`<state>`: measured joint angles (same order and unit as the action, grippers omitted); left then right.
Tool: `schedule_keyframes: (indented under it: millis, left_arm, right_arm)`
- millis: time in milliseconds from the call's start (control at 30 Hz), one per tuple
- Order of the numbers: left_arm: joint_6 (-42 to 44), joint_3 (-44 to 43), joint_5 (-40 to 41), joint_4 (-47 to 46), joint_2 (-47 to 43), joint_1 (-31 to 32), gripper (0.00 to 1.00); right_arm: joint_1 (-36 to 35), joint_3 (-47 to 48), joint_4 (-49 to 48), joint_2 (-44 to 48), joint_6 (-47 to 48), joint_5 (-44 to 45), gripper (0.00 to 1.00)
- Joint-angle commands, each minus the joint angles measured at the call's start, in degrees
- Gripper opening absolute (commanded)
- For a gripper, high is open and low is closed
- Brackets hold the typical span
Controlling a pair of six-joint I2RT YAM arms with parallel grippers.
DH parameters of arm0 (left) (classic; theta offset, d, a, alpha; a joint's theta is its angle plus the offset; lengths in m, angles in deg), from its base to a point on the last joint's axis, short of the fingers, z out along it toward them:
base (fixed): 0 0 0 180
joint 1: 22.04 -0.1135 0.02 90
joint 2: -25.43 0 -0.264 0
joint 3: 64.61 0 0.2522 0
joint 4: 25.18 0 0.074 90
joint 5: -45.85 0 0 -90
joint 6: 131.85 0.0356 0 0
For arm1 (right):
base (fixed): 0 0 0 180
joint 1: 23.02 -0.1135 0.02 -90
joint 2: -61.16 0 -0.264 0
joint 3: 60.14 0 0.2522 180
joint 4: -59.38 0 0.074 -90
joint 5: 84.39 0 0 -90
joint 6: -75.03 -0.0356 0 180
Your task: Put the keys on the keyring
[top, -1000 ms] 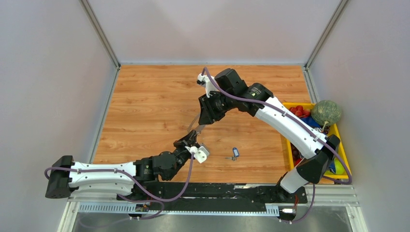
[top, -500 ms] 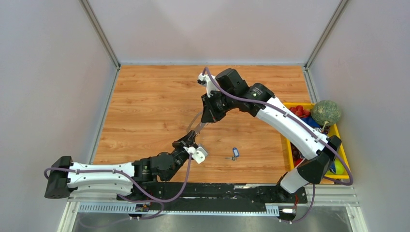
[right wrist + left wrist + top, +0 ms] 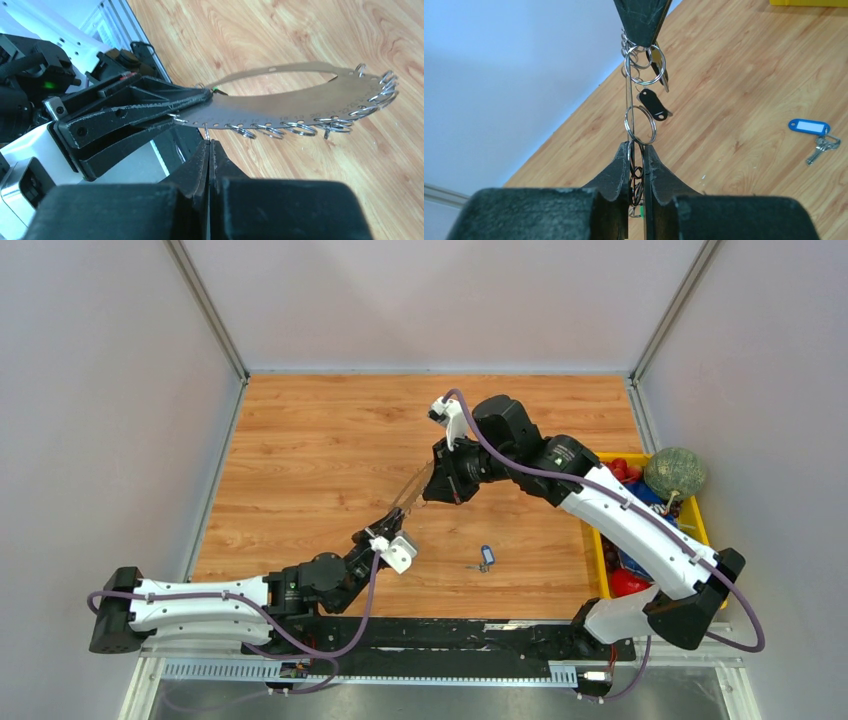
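The keyring [image 3: 300, 102] is a thin silvery hoop with several small split rings along its edge. It hangs in the air between my two grippers [image 3: 412, 488]. My left gripper [image 3: 636, 146] is shut on one end of it, and a bit of green tag [image 3: 642, 212] shows between the jaws. My right gripper [image 3: 208, 142] is shut on a small ring [image 3: 206, 133] hanging from the hoop. In the left wrist view a dark-headed key [image 3: 654, 104] dangles from the hoop. The blue-tagged key [image 3: 487, 556] lies on the table, clear of both grippers [image 3: 808, 126].
A yellow bin [image 3: 703, 530] with toy fruit stands at the right edge, with a green melon [image 3: 673, 472] on its far corner. Grey walls close the left, back and right sides.
The right arm has swung to the right and its gripper sits a little further right. The left gripper has moved slightly up and left. The hoop stays held between them.
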<state>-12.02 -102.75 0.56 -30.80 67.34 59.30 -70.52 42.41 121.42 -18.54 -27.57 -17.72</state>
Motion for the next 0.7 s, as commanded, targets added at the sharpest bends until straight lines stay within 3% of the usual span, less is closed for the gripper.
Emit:
schedule_keyframes:
  millis: [0, 667]
  left_arm:
    - [-5.4, -4.2, -2.5, -1.8, -1.3, 0.1, 0.13]
    - [-8.7, -6.2, -4.1, -1.1, -0.1, 0.1, 0.09]
  right_arm:
    - [-0.2, -2.7, -8.7, 4.6, -2.5, -0.5, 0.0]
    - [-0.4, -5.1, -12.3, 5.4, -2.4, -0.6, 0.04]
